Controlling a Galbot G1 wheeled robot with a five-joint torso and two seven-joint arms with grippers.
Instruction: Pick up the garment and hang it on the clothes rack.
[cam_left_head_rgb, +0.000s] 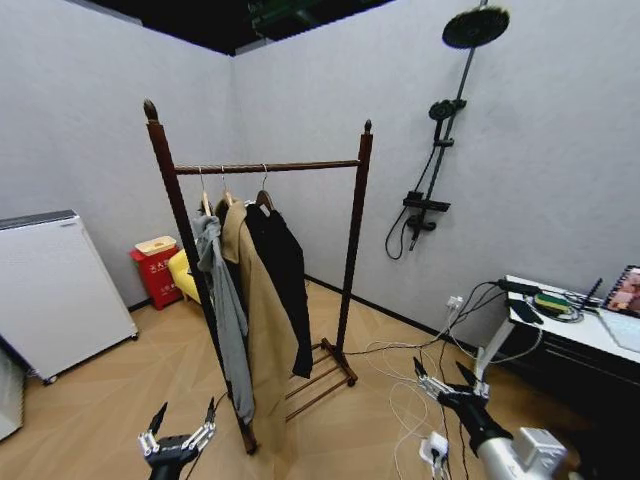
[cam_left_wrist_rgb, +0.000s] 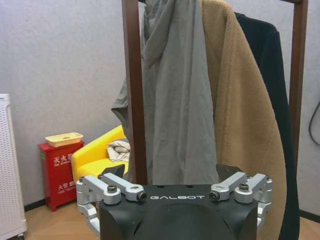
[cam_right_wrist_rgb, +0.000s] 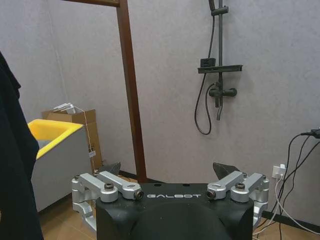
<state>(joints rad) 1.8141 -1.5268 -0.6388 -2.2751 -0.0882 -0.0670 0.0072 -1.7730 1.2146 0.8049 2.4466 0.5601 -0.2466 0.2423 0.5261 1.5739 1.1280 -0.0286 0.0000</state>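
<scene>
The garment (cam_left_head_rgb: 285, 270), a long black coat on a wooden hanger, hangs from the top bar of the clothes rack (cam_left_head_rgb: 265, 167), rightmost of three coats. A tan coat (cam_left_head_rgb: 265, 320) and a grey coat (cam_left_head_rgb: 225, 310) hang to its left. My left gripper (cam_left_head_rgb: 186, 408) is low in front of the rack's near post, open and empty, facing the grey coat (cam_left_wrist_rgb: 175, 100) and the rack post (cam_left_wrist_rgb: 134, 90). My right gripper (cam_left_head_rgb: 441, 368) is low to the right of the rack, open and empty. The black coat's edge (cam_right_wrist_rgb: 12, 165) shows in the right wrist view.
A black shower stand (cam_left_head_rgb: 440, 150) is fixed to the right wall. Cables (cam_left_head_rgb: 410, 390) and a power strip lie on the floor near my right arm. A desk (cam_left_head_rgb: 570, 330) stands right. A red box (cam_left_head_rgb: 156, 270), yellow seat (cam_left_head_rgb: 183, 275) and white appliance (cam_left_head_rgb: 55, 290) stand left.
</scene>
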